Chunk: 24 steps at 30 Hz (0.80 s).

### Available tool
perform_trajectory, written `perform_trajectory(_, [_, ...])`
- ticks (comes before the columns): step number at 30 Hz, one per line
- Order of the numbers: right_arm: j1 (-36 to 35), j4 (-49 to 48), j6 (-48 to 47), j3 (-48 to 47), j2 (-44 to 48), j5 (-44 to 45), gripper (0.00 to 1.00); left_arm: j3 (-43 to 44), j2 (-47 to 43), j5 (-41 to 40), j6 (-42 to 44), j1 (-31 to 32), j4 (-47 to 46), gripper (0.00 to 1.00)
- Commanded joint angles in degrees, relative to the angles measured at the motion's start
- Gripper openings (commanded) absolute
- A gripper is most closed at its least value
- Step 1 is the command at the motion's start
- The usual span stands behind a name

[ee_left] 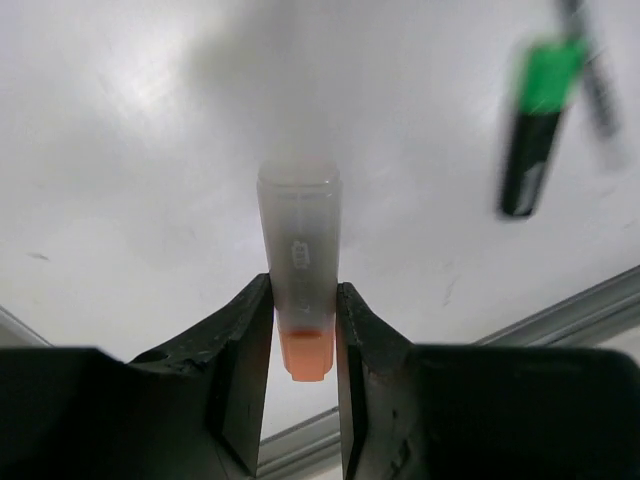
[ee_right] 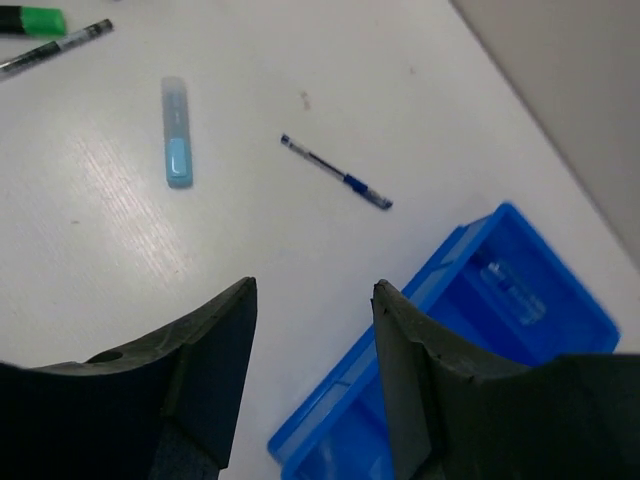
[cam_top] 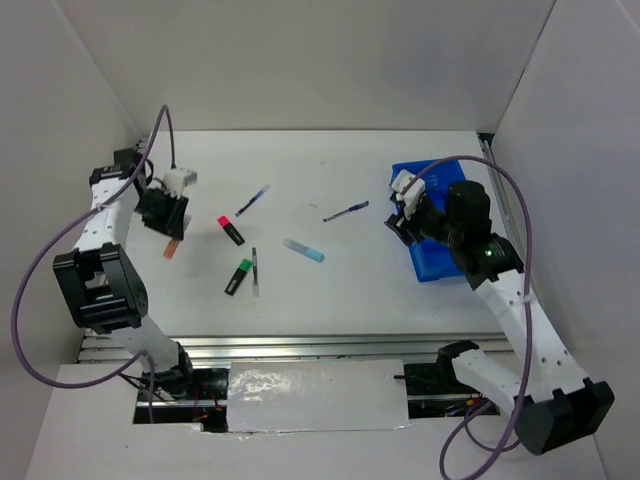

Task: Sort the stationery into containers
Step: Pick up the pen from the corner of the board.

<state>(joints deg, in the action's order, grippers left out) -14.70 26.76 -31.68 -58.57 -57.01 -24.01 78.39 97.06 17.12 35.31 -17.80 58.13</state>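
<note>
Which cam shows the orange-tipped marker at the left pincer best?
Left wrist: the orange-tipped marker sits dead centre, its clear body and orange end easy to read, pinched by the left pincer. Top external shows only a small orange sliver below that pincer. Right wrist doesn't show it at all.

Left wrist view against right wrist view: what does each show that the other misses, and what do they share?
Only the left wrist view: an orange-tipped marker pinched in the left gripper. Only the right wrist view: the light-blue marker, a thin blue pen, the blue tray and the open right gripper. Both: the green-capped highlighter with a slim pen beside it, on the white table.
</note>
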Motion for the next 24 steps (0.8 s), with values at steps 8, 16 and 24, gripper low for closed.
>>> perform_trajectory(8, [-11.12,-12.52,-26.14,7.93,12.71,-7.46,0.5,18.46,-5.74,14.41,-21.76,26.66,10.68,0.0])
perform_trajectory(16, [-33.53,-21.83,-41.35,15.58,12.63,2.9,0.48,14.42,-6.7,23.21,-24.05,34.94,11.48,0.0])
perform_trajectory(24, [-44.1,-28.59,-46.27,16.2,3.85,5.73,0.46,10.56,-8.89,26.91,-26.43,35.46,12.27,0.0])
